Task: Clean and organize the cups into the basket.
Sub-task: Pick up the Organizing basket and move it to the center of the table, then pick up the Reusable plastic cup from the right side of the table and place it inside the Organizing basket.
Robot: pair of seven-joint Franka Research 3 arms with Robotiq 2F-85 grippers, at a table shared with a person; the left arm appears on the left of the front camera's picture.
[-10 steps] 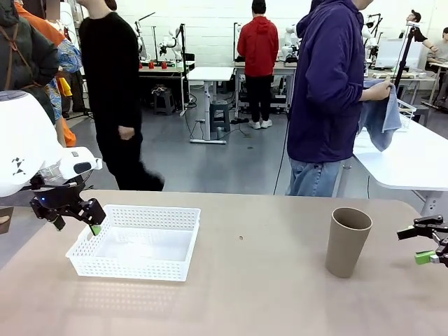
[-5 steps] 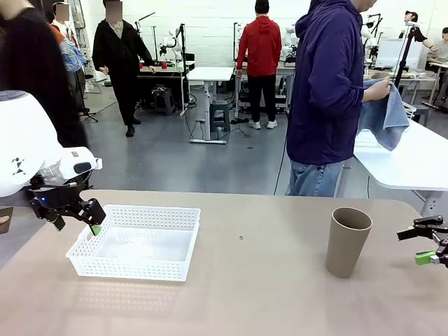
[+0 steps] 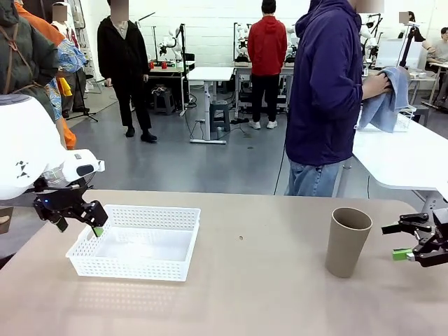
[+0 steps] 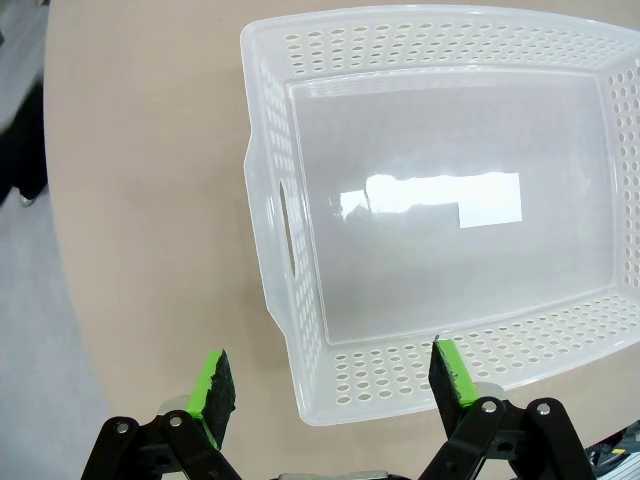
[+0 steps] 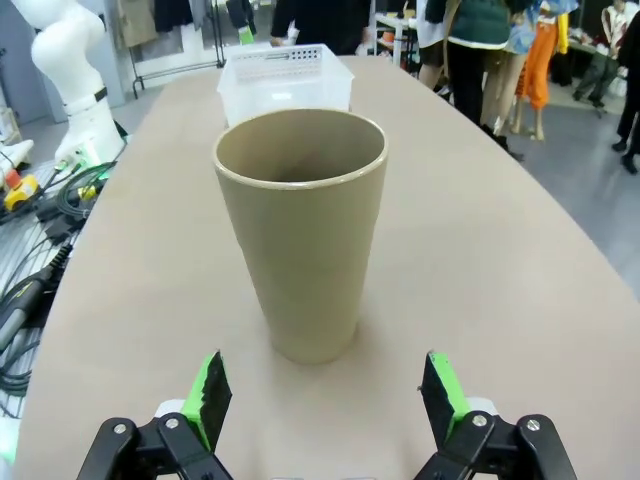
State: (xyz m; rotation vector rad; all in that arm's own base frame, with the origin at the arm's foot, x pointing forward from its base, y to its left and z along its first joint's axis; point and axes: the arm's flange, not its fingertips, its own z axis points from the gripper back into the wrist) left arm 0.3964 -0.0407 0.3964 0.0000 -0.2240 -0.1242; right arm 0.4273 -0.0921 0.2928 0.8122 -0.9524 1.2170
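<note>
In the front view, the basket (image 3: pixel 126 264) sits empty on the tabletop (image 3: pixel 245 294), just beside the left fingers (image 3: pixel 96 229), which are spread and hold nothing. A tan cup (image 3: pixel 346 241) stands upright just ahead of the right fingers (image 3: pixel 400 255), also released. In the left wrist view, the basket's corner lies ahead, between the parted fingers. In the right wrist view, the cup stands centred ahead of the spread fingers, untouched, with the basket well beyond it. With no cup in the basket yet, the task appears barely begun.

No readable text, label, brand or number is showing in any view. A small black mark (image 3: pixel 20 168) is sitting on the white arm housing (image 3: pixel 24 140) at the near left. It is too small to make out.
</note>
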